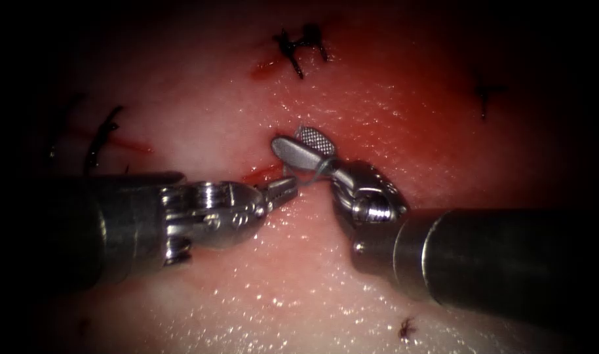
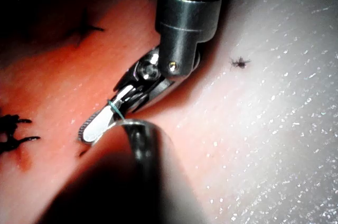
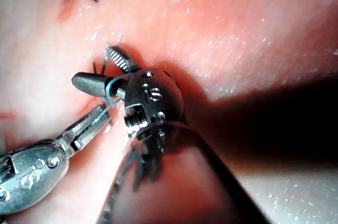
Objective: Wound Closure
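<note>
Tissue: wet, red-stained, dark stitches nearby.
Right tool: jaws apart, thread looped around them.
Left tool: seemingly clamped on thread; keep the tension gentle.

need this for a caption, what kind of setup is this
Likely a surgical-robot suturing practice bench: the left tool and the open right tool meet over thread on the tissue, near tied stitches and red fluid.

You've got the endoscope looking down from 6 o'clock; both wrist cams sit super close, all sharing the right tool.
</note>
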Action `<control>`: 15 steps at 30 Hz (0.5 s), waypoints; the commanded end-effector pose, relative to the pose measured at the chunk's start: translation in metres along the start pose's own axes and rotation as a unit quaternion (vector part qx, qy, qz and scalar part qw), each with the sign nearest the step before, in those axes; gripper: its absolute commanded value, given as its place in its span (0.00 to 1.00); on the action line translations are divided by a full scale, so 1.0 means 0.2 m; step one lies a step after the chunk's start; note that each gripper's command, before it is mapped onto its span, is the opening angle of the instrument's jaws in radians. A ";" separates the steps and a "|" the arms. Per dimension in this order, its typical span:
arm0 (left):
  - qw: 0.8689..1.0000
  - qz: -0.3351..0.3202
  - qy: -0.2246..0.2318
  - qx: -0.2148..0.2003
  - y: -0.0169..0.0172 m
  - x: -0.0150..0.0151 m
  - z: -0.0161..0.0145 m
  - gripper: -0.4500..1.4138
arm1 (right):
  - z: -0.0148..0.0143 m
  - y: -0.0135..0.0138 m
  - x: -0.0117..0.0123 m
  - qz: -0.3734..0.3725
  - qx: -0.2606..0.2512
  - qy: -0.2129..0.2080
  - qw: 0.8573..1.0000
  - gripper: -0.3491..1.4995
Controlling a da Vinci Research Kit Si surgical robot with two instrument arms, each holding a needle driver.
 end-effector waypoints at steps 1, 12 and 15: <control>1.000 0.001 -0.001 -0.003 0.002 0.001 0.004 0.00 | 0.004 0.002 -0.004 0.006 0.002 -0.001 1.000 0.74; 1.000 0.005 -0.002 -0.010 0.007 0.001 0.005 0.00 | 0.013 0.005 -0.009 0.013 -0.004 -0.021 1.000 0.64; 1.000 0.003 0.000 -0.012 0.007 0.000 0.004 0.00 | 0.014 0.008 -0.011 0.003 -0.042 -0.034 0.999 0.00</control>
